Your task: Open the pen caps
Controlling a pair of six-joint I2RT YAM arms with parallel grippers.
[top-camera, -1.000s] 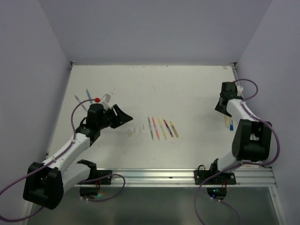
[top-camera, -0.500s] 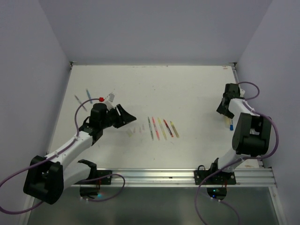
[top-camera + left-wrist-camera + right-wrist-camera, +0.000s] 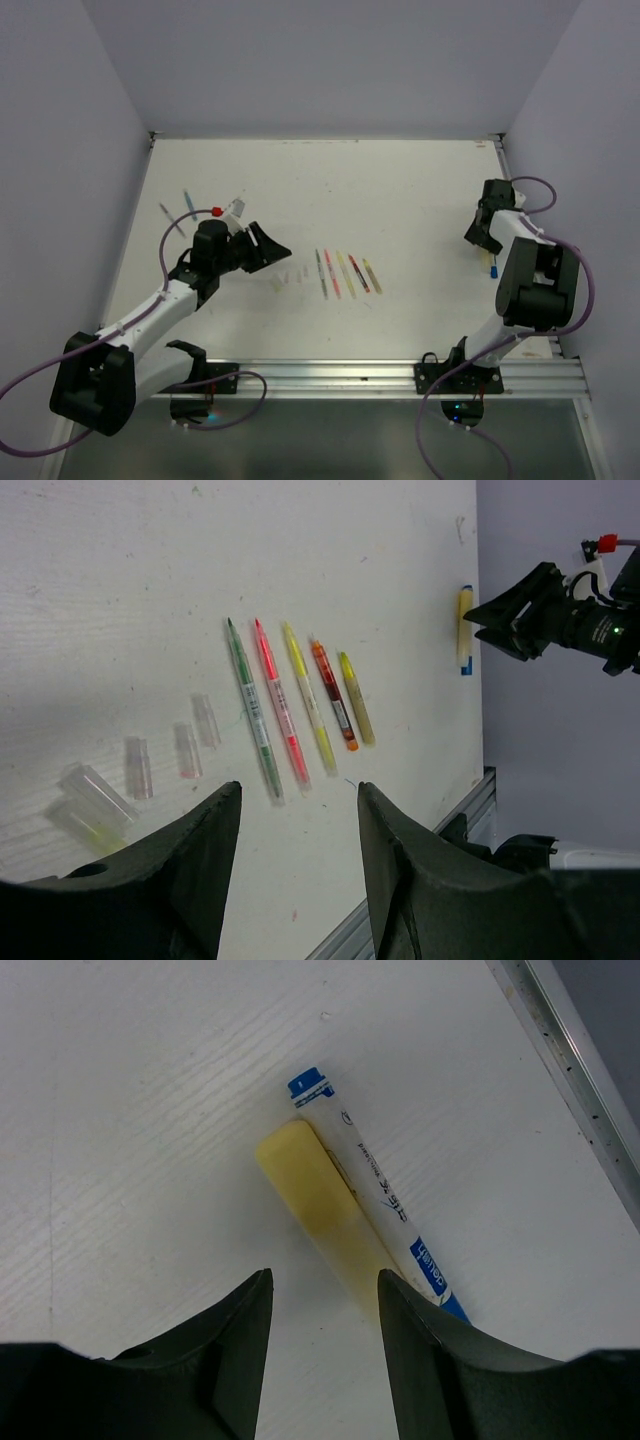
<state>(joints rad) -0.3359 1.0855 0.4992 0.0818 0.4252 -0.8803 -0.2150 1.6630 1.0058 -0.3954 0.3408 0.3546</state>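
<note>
Five uncapped pens (image 3: 290, 715) lie side by side mid-table: green, pink, yellow, red-orange and olive; they also show in the top view (image 3: 345, 272). Several loose, faintly tinted clear pen caps (image 3: 187, 750) lie left of them. My left gripper (image 3: 298, 790) is open and empty, hovering near those caps (image 3: 285, 278). At the right edge a white pen with a blue cap (image 3: 308, 1084) lies against a yellow pen (image 3: 320, 1200). My right gripper (image 3: 320, 1275) is open just above them, the yellow pen's near end between its fingers, holding nothing.
Two more thin pens (image 3: 175, 210) lie at the far left behind the left arm. The table's metal side rail (image 3: 580, 1070) runs close beside the blue-capped pen. The right arm (image 3: 560, 620) shows in the left wrist view.
My left gripper has shifted slightly right toward the loose caps. My right wrist has come down a little, over the two pens at the table's right edge.
</note>
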